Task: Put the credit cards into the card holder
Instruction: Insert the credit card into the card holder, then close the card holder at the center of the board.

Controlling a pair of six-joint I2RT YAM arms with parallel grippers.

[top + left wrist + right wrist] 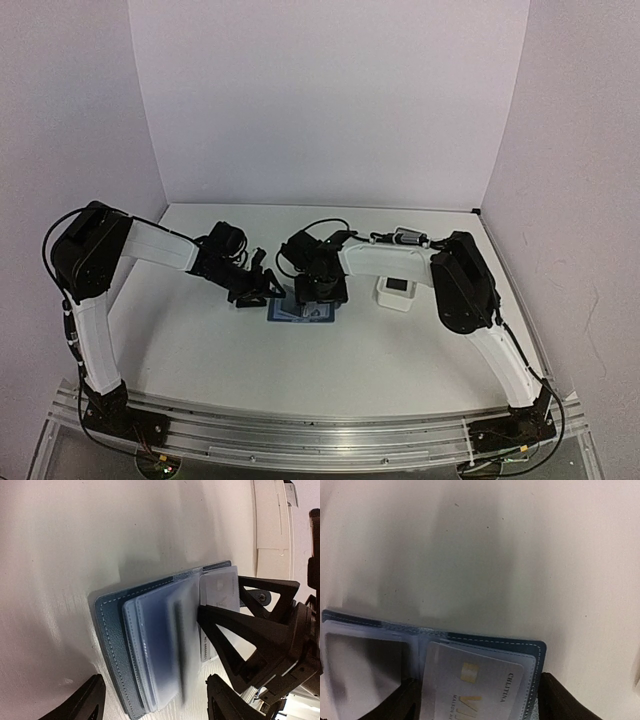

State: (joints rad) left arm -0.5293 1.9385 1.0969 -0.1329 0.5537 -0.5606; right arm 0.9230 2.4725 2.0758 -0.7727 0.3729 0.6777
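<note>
The dark-blue card holder [300,312] lies open on the table between both grippers. In the left wrist view the card holder [112,640] shows clear sleeves, one leaf blurred and half raised. A pale credit card [470,685] with a gold chip lies on the holder's right half [532,647]; it also shows in the left wrist view [220,587]. My right gripper [477,707] is open and straddles that half and the card, fingers [235,630] down at the holder. My left gripper [155,705] is open just over the holder's other end. No dark card shows.
A small white box [395,292] stands right of the holder, close behind the right gripper; it also shows in the left wrist view [270,525]. White walls enclose the table on three sides. Bare table lies in front of the holder.
</note>
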